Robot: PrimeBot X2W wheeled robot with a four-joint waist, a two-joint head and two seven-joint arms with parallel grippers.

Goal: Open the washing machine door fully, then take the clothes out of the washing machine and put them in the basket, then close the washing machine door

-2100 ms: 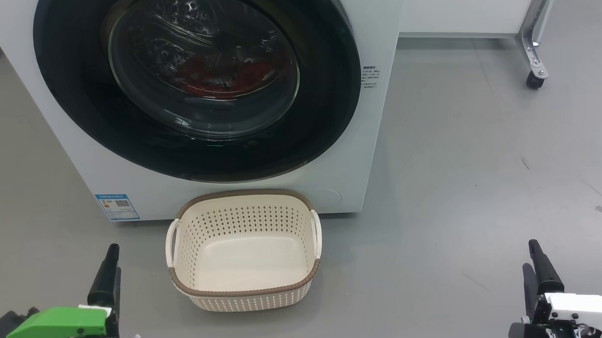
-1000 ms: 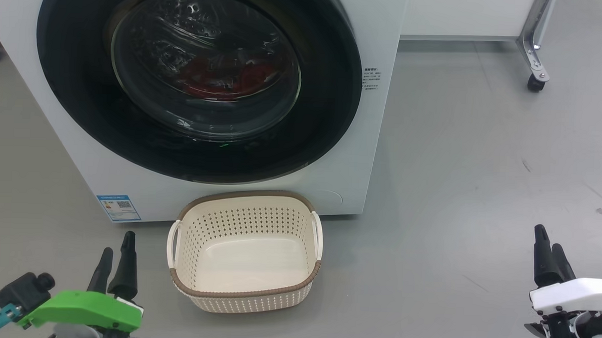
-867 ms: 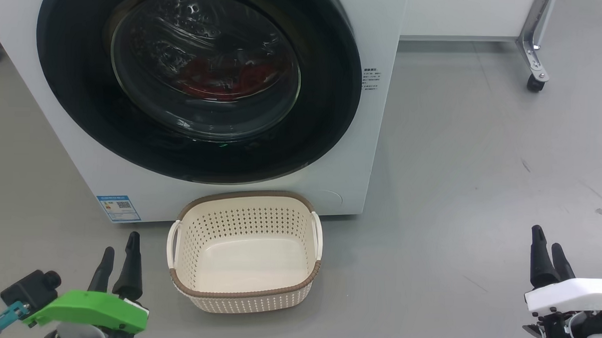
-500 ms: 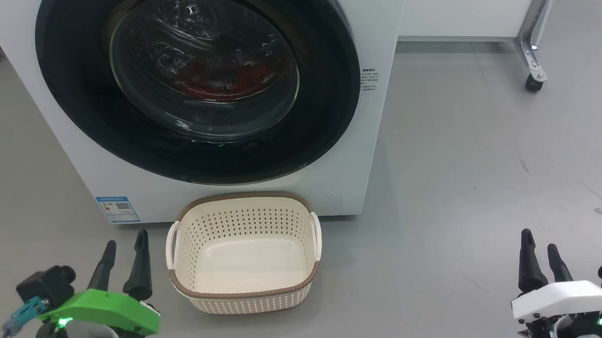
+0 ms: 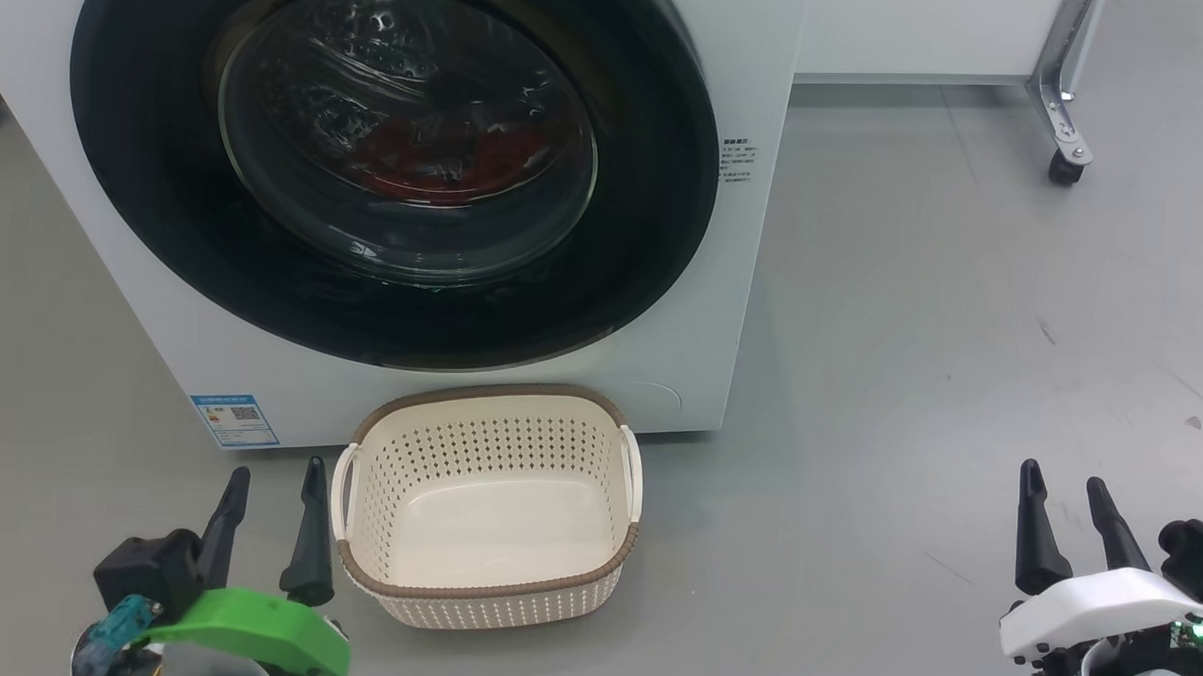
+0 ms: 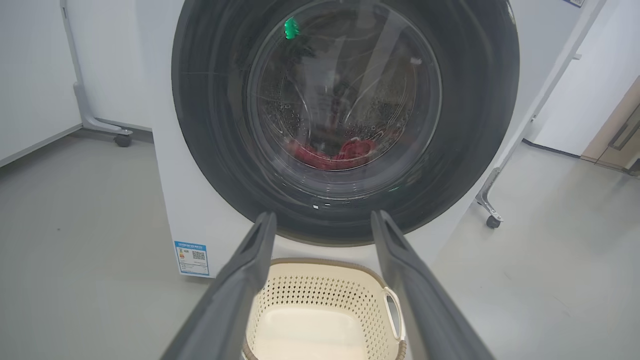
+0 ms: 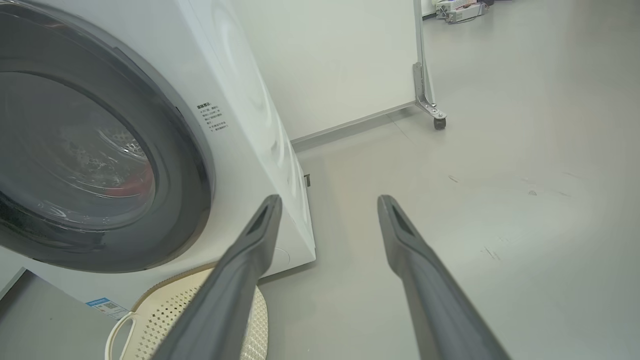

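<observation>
The washing machine (image 5: 755, 233) stands ahead, its round black washing machine door (image 5: 645, 229) shut against the front. Red clothes (image 5: 438, 162) show dimly through the glass, and lie low in the drum in the left wrist view (image 6: 332, 152). The cream basket (image 5: 489, 394) sits empty on the floor just below the door. My left gripper (image 5: 277, 467) is open, low and just left of the basket, its fingers aimed at the door (image 6: 215, 125). My right gripper (image 5: 1062, 474) is open far to the right over bare floor, with nothing between its fingers (image 7: 260, 225).
A blue label (image 5: 236, 417) is stuck on the machine's lower left corner. A white panel on a metal leg with a caster (image 5: 1063, 159) stands behind on the right. Grey floor (image 5: 910, 389) stretches right of the machine.
Both grippers have turned so that their two fingers show side by side. The left has shifted right toward the basket, the right slightly left. The door and the basket have not moved.
</observation>
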